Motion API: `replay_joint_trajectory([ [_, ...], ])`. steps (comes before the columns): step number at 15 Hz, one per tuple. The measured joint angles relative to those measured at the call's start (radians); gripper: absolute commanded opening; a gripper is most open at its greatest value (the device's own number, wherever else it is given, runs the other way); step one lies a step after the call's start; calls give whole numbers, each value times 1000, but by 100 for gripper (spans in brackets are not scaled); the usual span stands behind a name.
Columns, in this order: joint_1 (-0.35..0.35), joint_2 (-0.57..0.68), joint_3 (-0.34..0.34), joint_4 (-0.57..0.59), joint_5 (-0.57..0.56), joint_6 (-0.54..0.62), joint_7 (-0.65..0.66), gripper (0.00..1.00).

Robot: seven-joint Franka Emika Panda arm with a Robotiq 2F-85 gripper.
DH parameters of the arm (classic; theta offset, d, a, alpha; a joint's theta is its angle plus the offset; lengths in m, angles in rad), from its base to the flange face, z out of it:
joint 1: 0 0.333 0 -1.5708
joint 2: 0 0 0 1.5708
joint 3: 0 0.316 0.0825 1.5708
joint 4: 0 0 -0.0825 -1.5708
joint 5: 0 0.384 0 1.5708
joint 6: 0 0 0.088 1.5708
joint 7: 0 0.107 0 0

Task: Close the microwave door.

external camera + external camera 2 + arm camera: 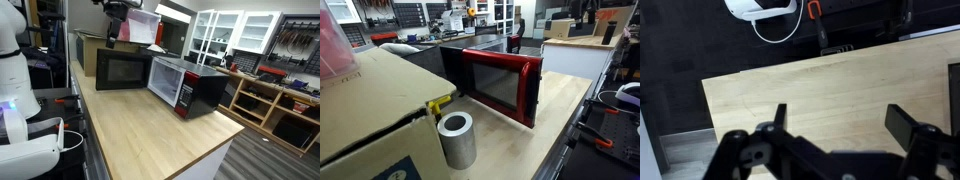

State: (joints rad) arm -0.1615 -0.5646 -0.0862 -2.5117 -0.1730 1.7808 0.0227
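Note:
The microwave stands on the wooden table, with a black casing and a red control panel end. The microwave door stands wide open, its black inner face showing in an exterior view. Its red-framed outer face with the dark window shows in an exterior view, beside the black casing. My gripper hangs above and to the inner-face side of the open door, apart from it. In the wrist view the gripper is open and empty over bare tabletop. The microwave is out of the wrist view but for a dark edge of its door at the right.
A brown cardboard box sits behind the door and fills the near left of an exterior view. A grey metal cylinder stands by it. White cabinets and wooden shelving stand beyond the table. A white robot stands beside the table.

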Motion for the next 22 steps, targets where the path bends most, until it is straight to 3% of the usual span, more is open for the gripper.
replay_joint_trajectory([
  [22,16,26,10,18,0,17,5,100],
])
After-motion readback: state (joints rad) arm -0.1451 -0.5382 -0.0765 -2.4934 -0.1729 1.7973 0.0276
